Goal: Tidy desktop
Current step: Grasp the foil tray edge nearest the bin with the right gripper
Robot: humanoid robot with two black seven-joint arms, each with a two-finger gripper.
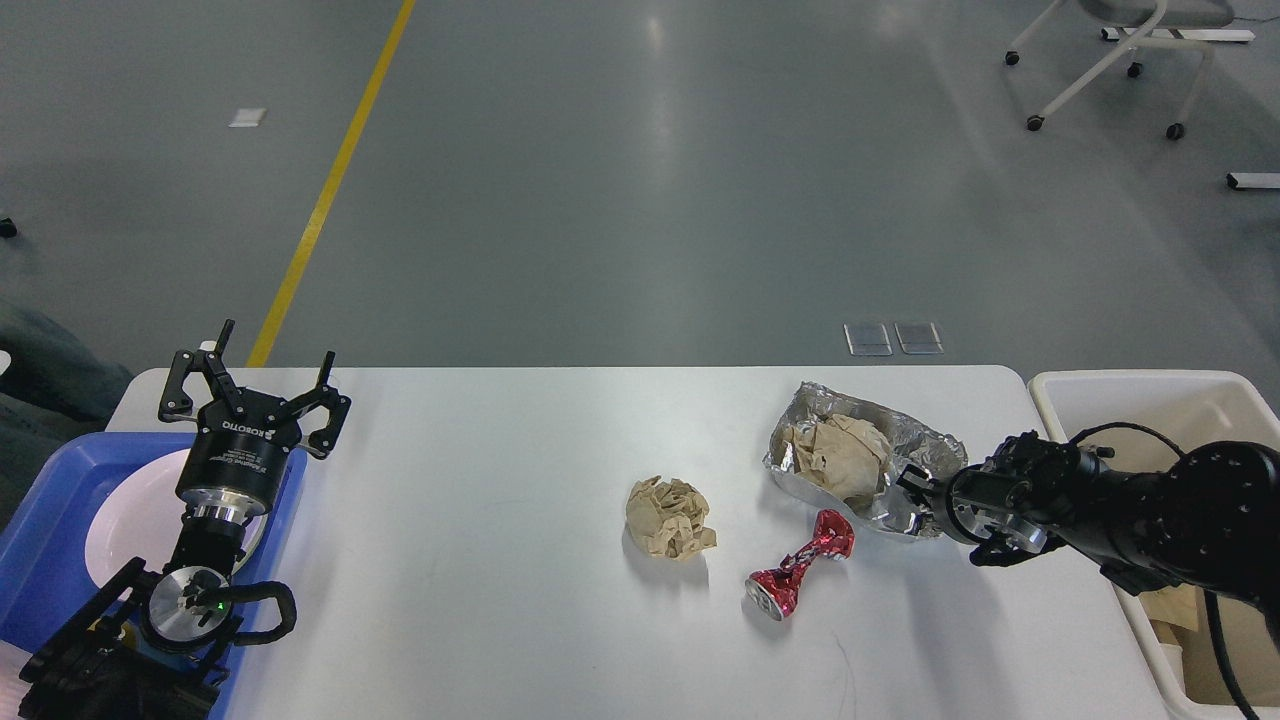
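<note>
While the left gripper point(268, 372) hovers spread apart, the right gripper point(915, 490) meets the foil tray point(915, 445) on the tabletop point(480, 480); its state is unclear.

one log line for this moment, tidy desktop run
left end effector open, idle over blue tray | right end effector at foil tray edge, grip unclear | crushed can, paper ball on desktop

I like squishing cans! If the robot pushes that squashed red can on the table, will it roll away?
Probably not far. The red can is crushed thin in its middle with flared ends, so it would likely wobble or skid on the smooth desktop rather than roll straight. It looks empty, so it should be light, and its crumpled metal may bend more if squeezed.
</note>
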